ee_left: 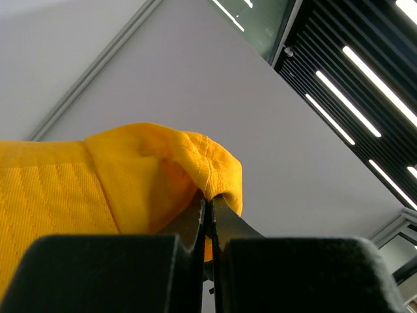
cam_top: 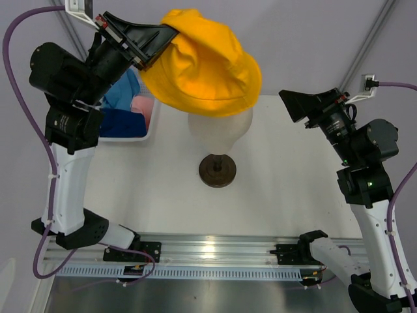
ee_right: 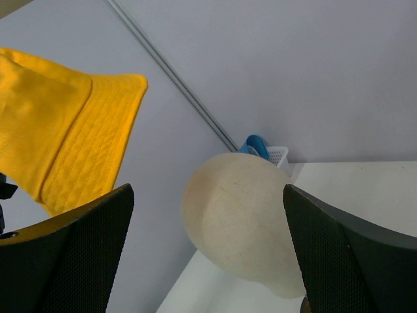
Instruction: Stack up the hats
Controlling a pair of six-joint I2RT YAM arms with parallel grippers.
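Note:
The yellow hat (cam_top: 202, 65) hangs high in the air over the cream mannequin head (cam_top: 218, 130). My left gripper (cam_top: 166, 36) is shut on a fold of its cloth at the upper left. The left wrist view shows the pinched yellow hat (ee_left: 98, 189) bunched over the left gripper (ee_left: 210, 199). Light blue (cam_top: 124, 91), pink (cam_top: 143, 104) and navy (cam_top: 120, 122) hats lie in a white basket (cam_top: 153, 120). My right gripper (cam_top: 294, 104) stands open to the right of the head, holding nothing. In its wrist view the right gripper (ee_right: 207, 195) frames the mannequin head (ee_right: 241, 222), with the yellow hat (ee_right: 58, 143) up left.
The mannequin head stands on a dark brown round base (cam_top: 217, 171) mid-table. The basket (ee_right: 277, 155) with a blue hat (ee_right: 254, 145) shows behind the head. A metal rail (cam_top: 215, 251) runs along the near edge between the arm bases.

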